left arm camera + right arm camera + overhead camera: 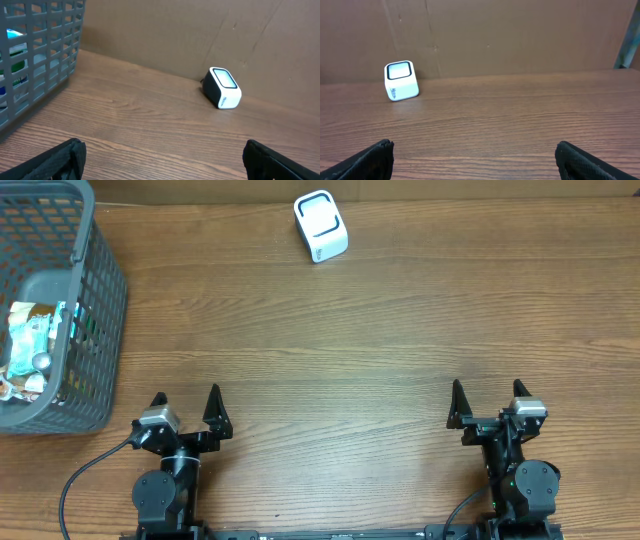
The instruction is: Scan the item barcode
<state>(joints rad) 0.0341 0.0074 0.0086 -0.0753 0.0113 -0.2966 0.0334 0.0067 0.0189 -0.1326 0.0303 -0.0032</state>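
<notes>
A white box-shaped barcode scanner [321, 226] with a dark-framed window stands at the table's far edge; it also shows in the left wrist view [223, 88] and the right wrist view [400, 81]. Packaged items [33, 345] lie in a grey mesh basket [95, 310] at the far left. My left gripper [186, 404] rests open near the front edge, just right of the basket, nothing between its fingers [60, 160]. My right gripper [489, 398] stands open at the front right, its fingers [585, 162] wide apart and empty.
A brown cardboard wall [520, 35] runs along the back of the wooden table [330, 360]. The basket's side [35, 55] fills the left of the left wrist view.
</notes>
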